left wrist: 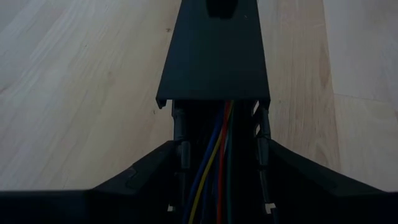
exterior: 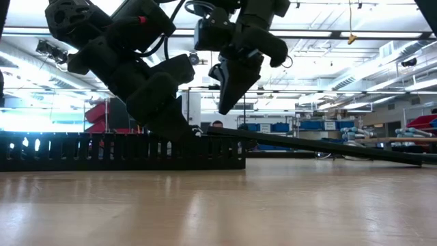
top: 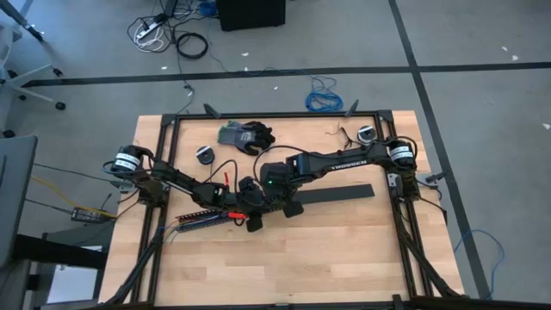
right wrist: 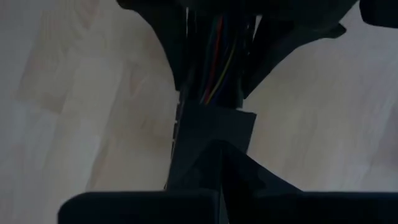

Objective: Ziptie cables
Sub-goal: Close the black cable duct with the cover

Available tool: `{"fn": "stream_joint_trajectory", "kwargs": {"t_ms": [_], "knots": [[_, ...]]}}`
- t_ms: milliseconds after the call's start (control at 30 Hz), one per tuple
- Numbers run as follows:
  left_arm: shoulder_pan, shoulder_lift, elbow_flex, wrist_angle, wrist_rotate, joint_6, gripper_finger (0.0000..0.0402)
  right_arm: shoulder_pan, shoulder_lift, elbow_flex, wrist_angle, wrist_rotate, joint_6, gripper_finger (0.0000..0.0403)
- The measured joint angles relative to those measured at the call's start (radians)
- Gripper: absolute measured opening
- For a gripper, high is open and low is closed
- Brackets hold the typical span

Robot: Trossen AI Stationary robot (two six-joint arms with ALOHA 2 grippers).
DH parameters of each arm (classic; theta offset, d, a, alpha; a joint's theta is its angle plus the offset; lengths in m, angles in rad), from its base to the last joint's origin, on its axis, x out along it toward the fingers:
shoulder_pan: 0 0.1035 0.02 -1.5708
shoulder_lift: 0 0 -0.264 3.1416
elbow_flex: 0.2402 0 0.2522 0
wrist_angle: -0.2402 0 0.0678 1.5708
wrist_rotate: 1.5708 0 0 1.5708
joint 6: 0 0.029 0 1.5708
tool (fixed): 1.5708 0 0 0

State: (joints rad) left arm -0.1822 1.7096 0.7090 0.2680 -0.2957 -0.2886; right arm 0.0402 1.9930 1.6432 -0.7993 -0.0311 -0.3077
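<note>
Left gripper (top: 231, 205) straddles your slotted channel (exterior: 123, 152), clamped on it, cables (left wrist: 214, 155) laid inside; cover (top: 336, 194) half on, no ziptie visible.

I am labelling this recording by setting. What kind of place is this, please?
Probably a robotics lab or workshop in a large industrial hall. The wooden table carries two mounted arms, loose cords lie on the grey floor, and the low view shows shelves with blue bins under long ceiling lights.
</note>
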Motion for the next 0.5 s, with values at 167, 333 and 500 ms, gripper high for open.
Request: {"fn": "stream_joint_trajectory", "kwargs": {"t_ms": [167,333,500], "knots": [[0.0,0.0,0.0,0.0,0.0,0.0,0.0219,0.0,0.0,0.0,0.022,-0.016,0.008,0.0],[0.0,0.0,0.0,-0.001,0.0,0.0,0.0219,0.0,0.0,-0.026,0.046,-0.017,0.01,0.0],[0.0,0.0,0.0,-0.002,0.0,-0.001,0.0219,-0.003,0.0,-0.065,0.066,-0.016,0.011,0.0]]}}
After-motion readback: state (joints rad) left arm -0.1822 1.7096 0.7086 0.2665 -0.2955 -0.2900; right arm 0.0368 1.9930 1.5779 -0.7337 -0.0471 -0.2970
